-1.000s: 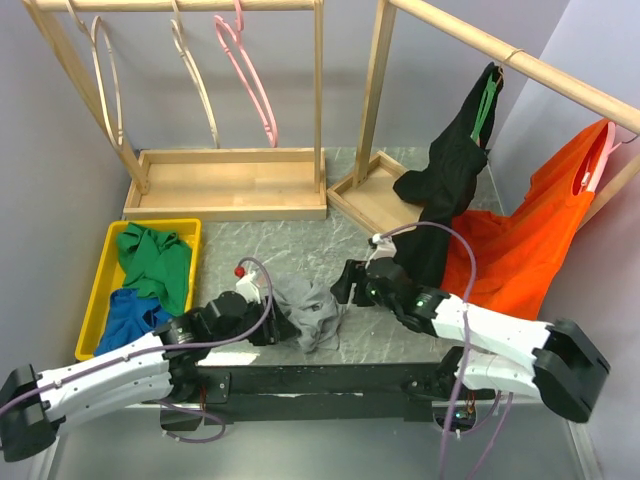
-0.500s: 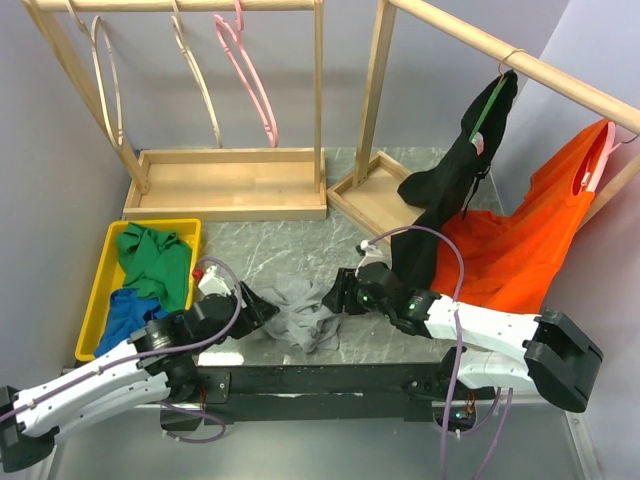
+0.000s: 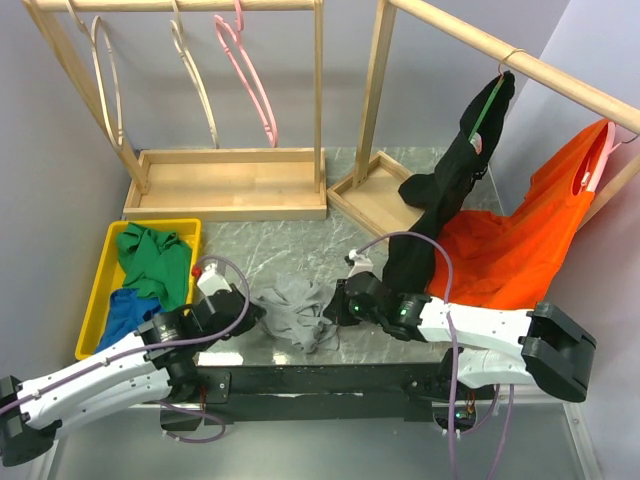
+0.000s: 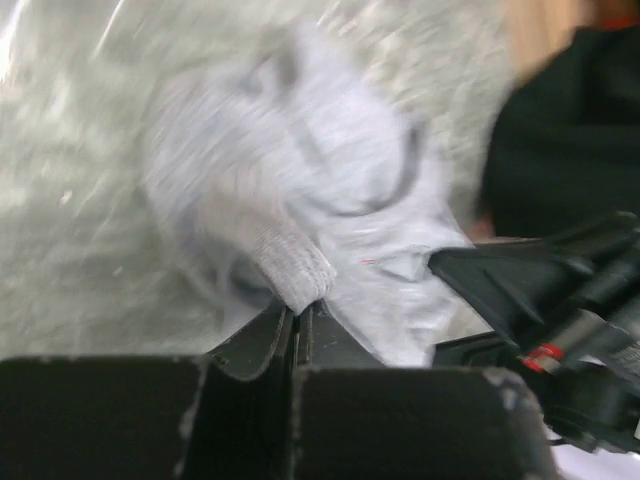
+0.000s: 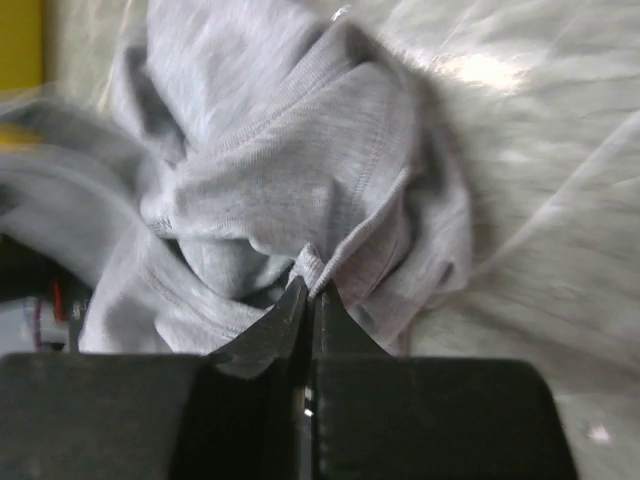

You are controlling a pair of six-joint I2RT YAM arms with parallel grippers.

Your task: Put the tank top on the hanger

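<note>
Grey marbled table (image 3: 290,250), wooden rack (image 3: 320,90) at the back. Plain grey soft-knit tank top (image 3: 300,312) lies crumpled near the front edge btwn both arms, long axis roughly L–R. Left gripper (image 3: 258,310) is clamped on a fold at its left end. Right gripper (image 3: 335,300) is pinched on a hem at its right. Pink plastic hanger (image 3: 250,80) w/ curved hook hangs on the rack, well beyond and up-left, so I reckon the left arm's nearer. No legible labels or writing.
</note>
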